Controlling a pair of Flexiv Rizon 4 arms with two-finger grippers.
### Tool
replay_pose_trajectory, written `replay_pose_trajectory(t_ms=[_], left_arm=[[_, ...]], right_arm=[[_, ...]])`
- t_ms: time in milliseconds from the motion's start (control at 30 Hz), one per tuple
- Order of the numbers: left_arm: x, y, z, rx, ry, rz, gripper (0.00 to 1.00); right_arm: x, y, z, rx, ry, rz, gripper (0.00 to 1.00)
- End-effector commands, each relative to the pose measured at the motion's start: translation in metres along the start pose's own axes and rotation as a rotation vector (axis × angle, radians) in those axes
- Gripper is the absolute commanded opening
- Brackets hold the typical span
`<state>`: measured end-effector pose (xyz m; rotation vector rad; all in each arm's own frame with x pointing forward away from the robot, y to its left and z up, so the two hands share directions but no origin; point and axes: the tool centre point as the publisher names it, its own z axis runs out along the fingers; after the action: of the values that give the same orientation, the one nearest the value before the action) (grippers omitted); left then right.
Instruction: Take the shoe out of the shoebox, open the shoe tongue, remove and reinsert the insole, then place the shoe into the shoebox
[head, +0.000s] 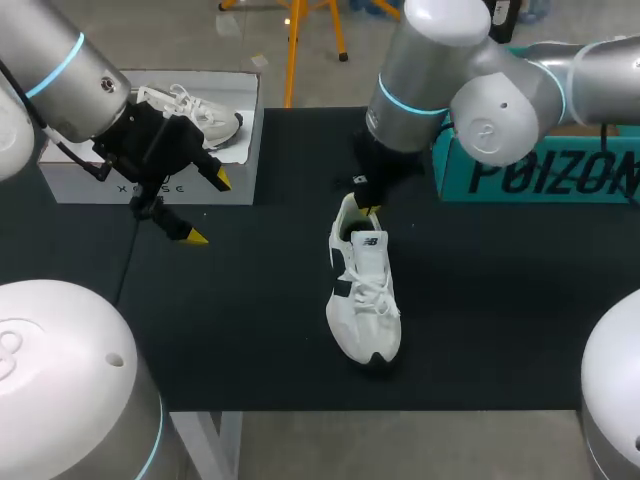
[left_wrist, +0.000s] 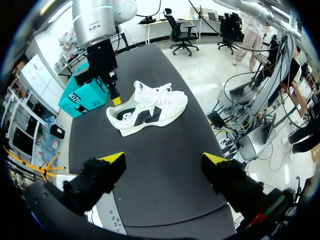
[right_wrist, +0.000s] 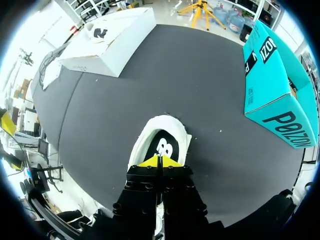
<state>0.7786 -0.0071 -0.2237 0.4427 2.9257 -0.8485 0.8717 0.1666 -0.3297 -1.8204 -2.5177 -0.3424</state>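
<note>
**Insole reinsertion stage: right arm at heel opening**

1. The shoe (head: 365, 295) lies out of its box at the middle of the tabletop, heel toward the far edge and toe toward the near edge.
2. The right gripper (right_wrist: 160, 161) has its tips pressed together at the rim of the shoe opening. Whether they pinch anything cannot be told.
3. The insole (right_wrist: 162, 146) sits inside the shoe and appears already put back.
4. The left gripper (head: 206, 208) is spread and empty, beside the white shoebox (head: 100, 180) at the far left corner.
5. Next move, as judged: press the insole down with the closed right gripper, with the left arm staying still.
</note>
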Motion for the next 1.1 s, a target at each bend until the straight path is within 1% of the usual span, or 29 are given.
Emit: replay_pose_trajectory(t_ms=[33, 133, 300, 433, 633, 667, 833, 1100], left_arm=[[-0.001, 0.0, 0.0, -0.004, 0.003, -0.001, 1.0], [-0.001, 0.0, 0.0, -0.004, 0.003, -0.001, 1.0], [-0.001, 0.0, 0.0, -0.004, 0.003, -0.001, 1.0], [-0.001, 0.0, 0.0, -0.004, 0.003, -0.001, 1.0], [-0.001, 0.0, 0.0, -0.004, 0.003, -0.001, 1.0], [-0.001, 0.0, 0.0, -0.004, 0.003, -0.001, 1.0], [-0.001, 0.0, 0.0, -0.004, 0.003, -0.001, 1.0], [-0.001, 0.0, 0.0, -0.004, 0.003, -0.001, 1.0]], right_arm=[[0.004, 0.003, 0.025, 0.022, -0.019, 0.014, 0.0], [0.002, -0.001, 0.037, 0.041, -0.007, 0.023, 0.0], [0.003, -0.007, 0.064, 0.075, 0.013, 0.027, 0.0], [0.003, -0.011, 0.078, 0.092, 0.016, 0.032, 0.0], [0.004, -0.013, 0.084, 0.115, 0.01, 0.026, 0.0], [0.004, -0.013, 0.083, 0.116, 0.009, 0.026, 0.0], [0.002, -0.012, 0.065, 0.097, 0.001, 0.021, 0.0], [0.001, -0.018, 0.017, 0.054, -0.046, 0.011, 0.0]])
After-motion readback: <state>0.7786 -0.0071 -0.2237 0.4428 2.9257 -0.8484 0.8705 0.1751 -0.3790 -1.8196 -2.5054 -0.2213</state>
